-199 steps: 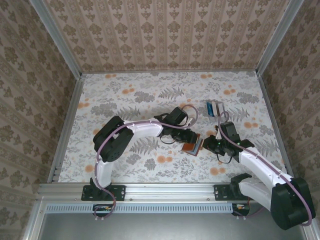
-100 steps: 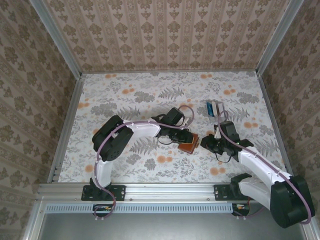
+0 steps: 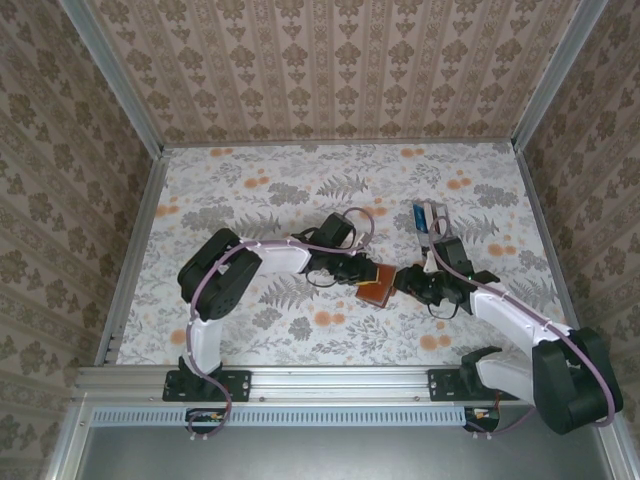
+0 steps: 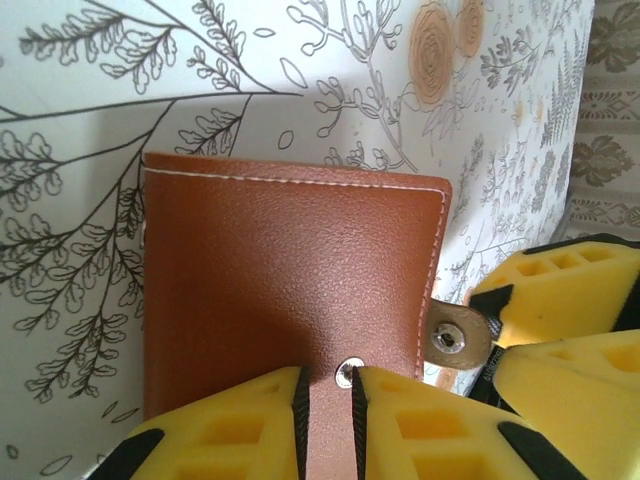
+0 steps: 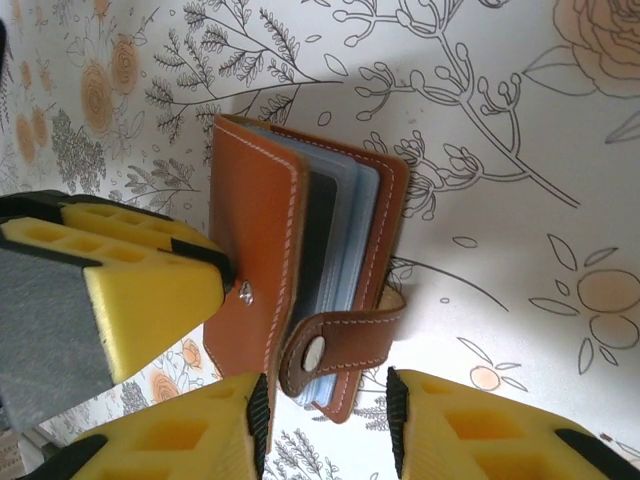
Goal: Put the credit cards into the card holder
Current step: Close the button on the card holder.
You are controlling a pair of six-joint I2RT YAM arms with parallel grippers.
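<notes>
Left gripper: at 9 o'clock of the holder, jaws narrow, at its front cover, not closed on it. Holder sits near the middle of the table, part open, inner pockets showing. Right gripper: at 3 o'clock, jaws half wide about the strap; contact not confirmed. Cards: 1 o'clock of holder, apart.

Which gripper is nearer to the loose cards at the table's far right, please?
Right. The right gripper is at the wallet, just below the cards in the top view; the left gripper is at the wallet's other side, farther away.
</notes>
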